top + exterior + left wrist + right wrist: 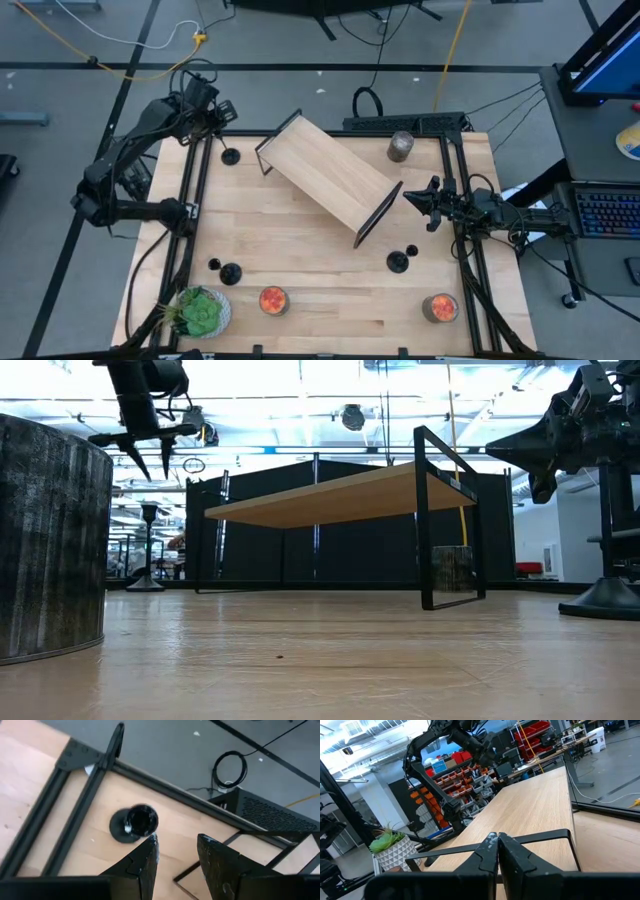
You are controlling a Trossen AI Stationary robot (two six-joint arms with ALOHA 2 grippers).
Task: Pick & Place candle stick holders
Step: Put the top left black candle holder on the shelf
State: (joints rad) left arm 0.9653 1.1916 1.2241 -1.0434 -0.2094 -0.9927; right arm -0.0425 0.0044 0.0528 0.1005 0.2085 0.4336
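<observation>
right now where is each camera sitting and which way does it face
high: overhead, straight down on the table; both arms show, left gripper above a holder, right gripper by the shelf.
low: table height, level across; shelf ahead, both arms hang from above.
left wrist: looks down past its open fingers at the holder.
right wrist: looks past its shut fingers over the shelf.
shared: high and left wrist both show that holder.

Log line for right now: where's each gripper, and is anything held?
left gripper: open, empty, above candle stick holder at far left corner | right gripper: shut, empty, waiting by wooden shelf | held: nothing
</observation>
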